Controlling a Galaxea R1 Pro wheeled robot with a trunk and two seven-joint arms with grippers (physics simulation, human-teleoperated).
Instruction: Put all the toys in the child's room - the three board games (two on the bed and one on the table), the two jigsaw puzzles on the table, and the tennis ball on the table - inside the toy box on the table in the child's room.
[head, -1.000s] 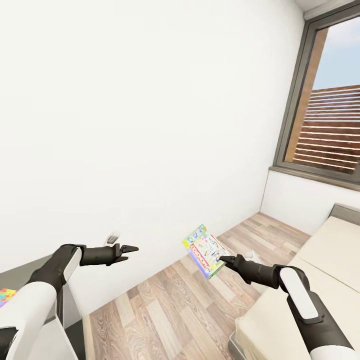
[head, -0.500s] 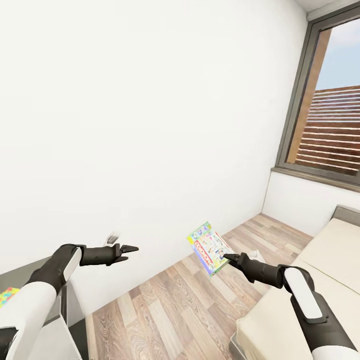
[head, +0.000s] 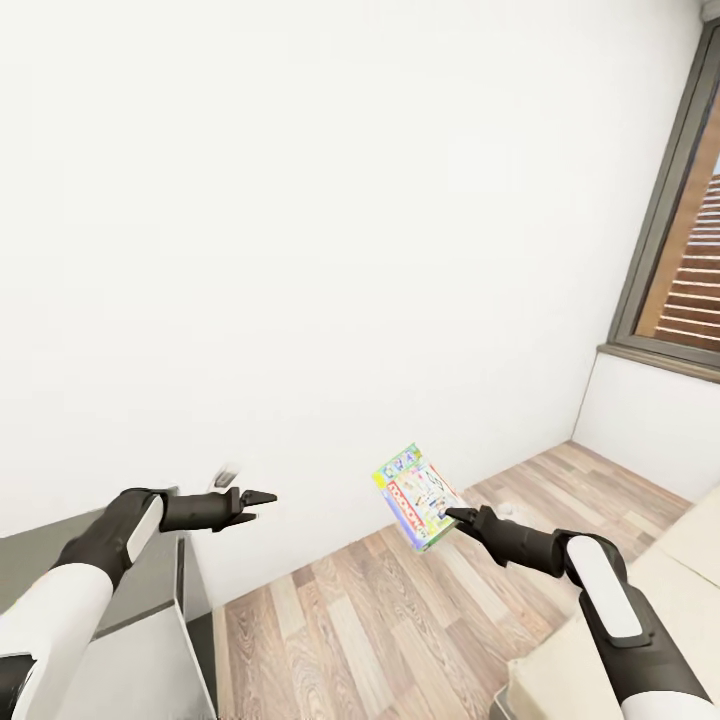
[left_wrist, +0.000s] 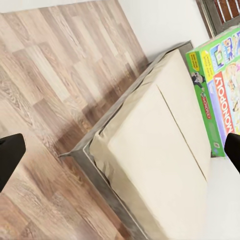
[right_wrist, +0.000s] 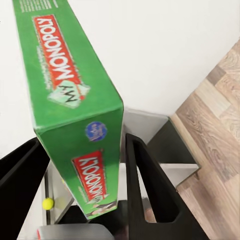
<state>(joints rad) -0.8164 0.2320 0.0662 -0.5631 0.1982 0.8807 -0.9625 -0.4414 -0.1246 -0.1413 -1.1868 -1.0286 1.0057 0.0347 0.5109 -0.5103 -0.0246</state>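
Observation:
My right gripper (head: 458, 517) is shut on a board game (head: 414, 496), a green Monopoly box with a cartoon cover, held tilted in the air over the wood floor. In the right wrist view the box (right_wrist: 75, 95) sits edge-on between both fingers (right_wrist: 150, 185). Beyond it a small yellow tennis ball (right_wrist: 48, 203) lies on a pale surface. My left gripper (head: 258, 497) is open and holds nothing, stretched out toward the white wall. The left wrist view looks between its fingertips (left_wrist: 10, 155) at the bed (left_wrist: 160, 145) and the held box (left_wrist: 220, 85). The toy box and the jigsaw puzzles are out of view.
A dark grey-topped unit with a white side panel (head: 150, 640) stands under my left arm. The beige bed corner (head: 640, 640) is at the lower right, by the grey-framed window (head: 680, 240). Plank floor (head: 400, 620) lies between them, against the white wall.
The camera has swung left: window and bed slid right, the grey unit came further into view, and the colourful square at the left edge left the picture. Both arms kept their pose.

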